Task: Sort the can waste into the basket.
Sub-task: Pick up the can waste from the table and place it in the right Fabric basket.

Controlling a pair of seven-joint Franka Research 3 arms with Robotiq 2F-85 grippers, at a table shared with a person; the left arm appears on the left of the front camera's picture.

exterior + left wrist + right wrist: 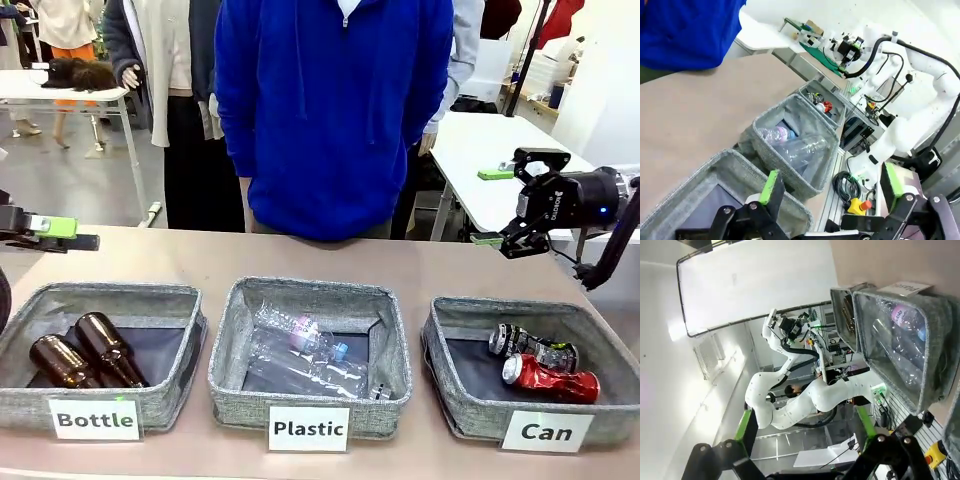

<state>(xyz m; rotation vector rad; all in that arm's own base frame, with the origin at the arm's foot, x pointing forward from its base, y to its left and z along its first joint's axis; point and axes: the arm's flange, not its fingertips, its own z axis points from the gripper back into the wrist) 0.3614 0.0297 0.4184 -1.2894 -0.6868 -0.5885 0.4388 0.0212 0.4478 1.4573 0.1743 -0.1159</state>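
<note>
Beige tabletop is bearing the square grey fabric "Can" basket (470, 413), where both dented metal cans (541, 366) are lying, while I am holding my right gripper (513, 206) and left gripper (829, 192) wide and empty.

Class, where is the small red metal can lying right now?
In the front view, the small red metal can lies on its side inside the grey fabric "Can" basket at the table's right end, just in front of the black-and-silver can.

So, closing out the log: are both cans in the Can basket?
Yes. The red can and the black can both lie inside the basket signed "Can".
</note>
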